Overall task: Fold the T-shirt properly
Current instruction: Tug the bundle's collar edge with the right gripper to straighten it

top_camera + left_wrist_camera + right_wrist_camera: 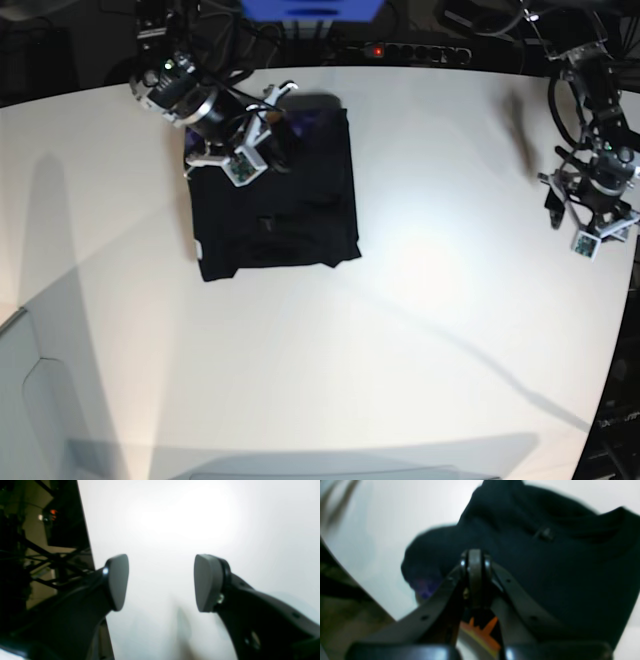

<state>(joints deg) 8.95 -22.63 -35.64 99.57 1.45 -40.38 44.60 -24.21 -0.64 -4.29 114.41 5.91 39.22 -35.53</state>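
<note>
T-shirt (275, 195) lies as a compact black rectangle on the white table (400, 330), toward its far-left part. Right hand (475, 562) sits at the shirt's far edge, fingers pressed together; whether cloth is pinched btwn them can't be told. Orange print shows just beneath it. Left hand (161, 582) hovers well apart from the shirt, near the table's right edge, pads spread w/ nothing btwn.
</note>
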